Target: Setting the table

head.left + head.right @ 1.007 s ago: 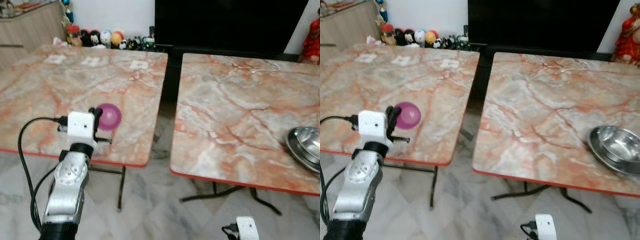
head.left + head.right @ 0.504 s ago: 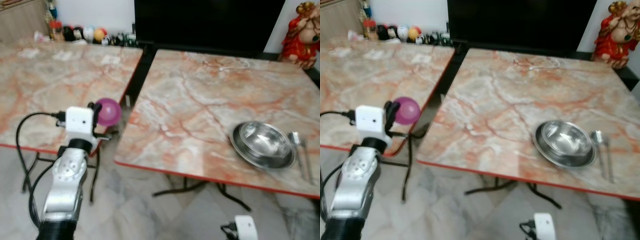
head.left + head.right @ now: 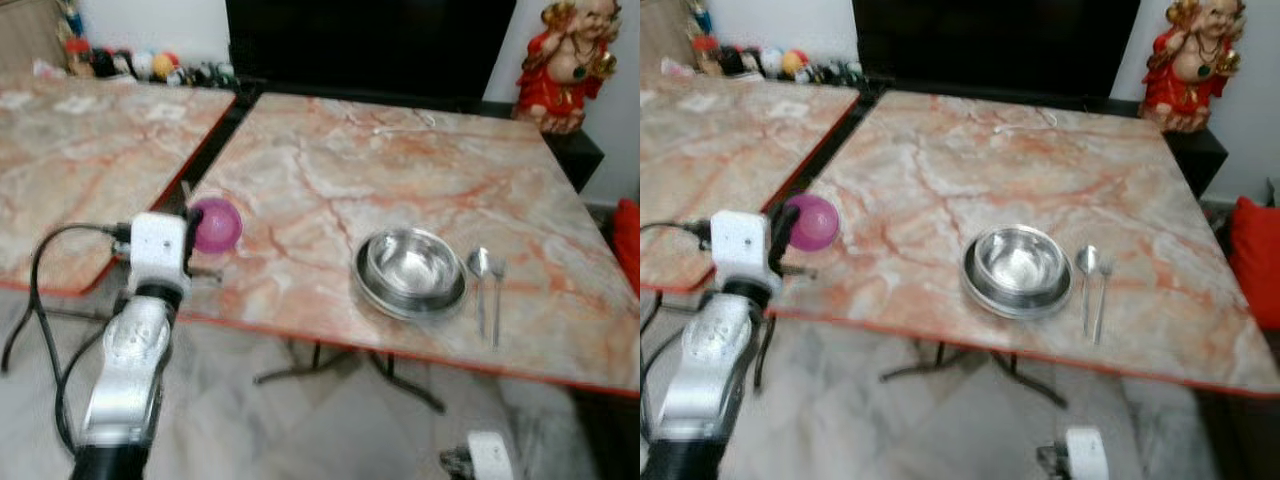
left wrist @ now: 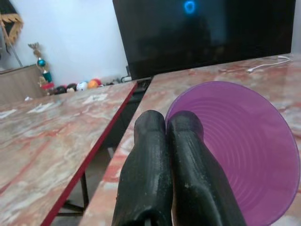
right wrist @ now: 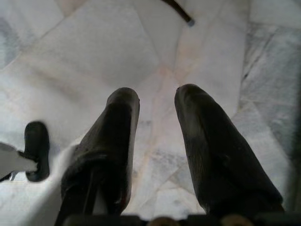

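A purple plastic bowl hangs tilted over the near left corner of the right marble table. My left gripper is shut on its rim, one finger inside and one outside. On the same table, towards the front middle, a steel bowl sits in a steel plate. A spoon and a fork lie side by side just right of the plate. My right gripper hangs low over the tiled floor, fingers apart and holding nothing.
A second marble table stands to the left across a narrow gap. A black TV and a red figurine stand behind the right table. Small toys line the far wall. Something red sits at the right edge.
The camera has swung to the right, so the steel bowl, spoon and fork have come fully into view. My left gripper still holds the purple bowl, which is now over the right table's corner.
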You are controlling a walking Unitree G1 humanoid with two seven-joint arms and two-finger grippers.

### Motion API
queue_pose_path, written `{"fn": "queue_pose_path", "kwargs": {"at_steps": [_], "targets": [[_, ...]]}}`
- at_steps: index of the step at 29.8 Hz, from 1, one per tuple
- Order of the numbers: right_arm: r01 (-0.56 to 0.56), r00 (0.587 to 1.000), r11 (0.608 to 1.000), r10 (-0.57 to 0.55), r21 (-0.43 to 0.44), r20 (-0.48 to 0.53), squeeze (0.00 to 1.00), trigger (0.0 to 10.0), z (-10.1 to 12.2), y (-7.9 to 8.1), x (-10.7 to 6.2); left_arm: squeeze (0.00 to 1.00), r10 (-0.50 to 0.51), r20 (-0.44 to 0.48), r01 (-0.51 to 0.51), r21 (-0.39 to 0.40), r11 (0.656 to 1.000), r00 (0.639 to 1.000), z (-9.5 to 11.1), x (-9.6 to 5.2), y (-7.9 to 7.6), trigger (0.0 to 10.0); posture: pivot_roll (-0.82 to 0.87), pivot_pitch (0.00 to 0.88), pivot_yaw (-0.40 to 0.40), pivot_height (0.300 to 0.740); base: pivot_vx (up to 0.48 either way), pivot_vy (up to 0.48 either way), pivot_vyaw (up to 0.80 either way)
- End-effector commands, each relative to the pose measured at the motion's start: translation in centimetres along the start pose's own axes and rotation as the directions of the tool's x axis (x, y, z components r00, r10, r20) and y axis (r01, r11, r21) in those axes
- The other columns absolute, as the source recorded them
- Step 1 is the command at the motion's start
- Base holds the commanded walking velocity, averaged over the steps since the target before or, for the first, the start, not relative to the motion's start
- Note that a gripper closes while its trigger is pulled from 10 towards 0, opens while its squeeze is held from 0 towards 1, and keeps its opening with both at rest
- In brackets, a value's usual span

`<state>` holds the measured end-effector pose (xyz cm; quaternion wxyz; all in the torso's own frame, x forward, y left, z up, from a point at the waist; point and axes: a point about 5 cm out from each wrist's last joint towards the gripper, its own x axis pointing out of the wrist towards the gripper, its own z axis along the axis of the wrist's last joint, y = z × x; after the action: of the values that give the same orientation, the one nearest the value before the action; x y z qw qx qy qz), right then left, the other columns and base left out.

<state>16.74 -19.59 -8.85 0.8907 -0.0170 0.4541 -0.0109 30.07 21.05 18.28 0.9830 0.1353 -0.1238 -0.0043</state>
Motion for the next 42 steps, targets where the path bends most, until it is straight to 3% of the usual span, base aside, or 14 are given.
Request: {"fn": "queue_pose_path", "kwargs": {"at_steps": [1, 6, 9, 11, 21, 42], "targets": [[0.018, 1.0, 1.0, -0.018, -0.006, -0.001, 0.0, 10.0, 0.0, -0.8, -0.1, 0.0, -0.106, 0.009, 0.106, -0.002, 0.994, 0.994, 0.5, 0.4, -1.2, 10.0, 0.09, 0.0, -0.026, 0.74, 0.0, 0.0, 0.0], [0.019, 1.0, 1.0, -0.019, -0.006, -0.001, 0.0, 10.0, -0.1, -0.8, -0.1, 0.0, -0.171, -0.022, 0.171, 0.012, 0.985, 0.985, -0.1, 0.2, -1.2, 10.0, 0.09, 0.0, -0.025, 0.74, 0.0, 0.0, 0.0], [0.019, 1.0, 1.0, -0.019, -0.005, -0.002, 0.0, 10.0, -0.1, -0.8, -0.1, 0.0, -0.177, -0.041, 0.178, 0.023, 0.984, 0.983, -0.5, 0.1, -0.3, 10.0, 0.09, 0.0, -0.025, 0.74, 0.0, 0.0, 0.0], [0.018, 1.0, 1.0, -0.018, -0.006, -0.002, 0.0, 10.0, 0.0, -0.8, -0.1, 0.0, -0.142, -0.037, 0.142, -0.004, 0.99, 0.989, -0.4, 0.2, 0.3, 10.0, 0.1, 0.0, -0.026, 0.74, 0.0, 0.0, 0.0], [0.018, 1.0, 1.0, -0.018, -0.008, 0.002, 0.0, 10.0, 0.1, -0.8, -0.1, 0.0, -0.152, -0.046, 0.148, -0.079, 0.986, 0.987, -0.4, 0.3, 0.2, 10.0, 0.09, 0.0, -0.027, 0.74, 0.0, 0.0, 0.0], [0.018, 1.0, 1.0, -0.018, -0.005, 0.003, 0.0, 10.0, 0.3, -0.8, 0.0, 0.0, -0.189, -0.002, 0.187, -0.114, 0.976, 0.982, 0.8, 1.1, -0.2, 10.0, 0.07, 0.007, -0.02, 0.74, 0.327, 0.0, 0.0]]}}
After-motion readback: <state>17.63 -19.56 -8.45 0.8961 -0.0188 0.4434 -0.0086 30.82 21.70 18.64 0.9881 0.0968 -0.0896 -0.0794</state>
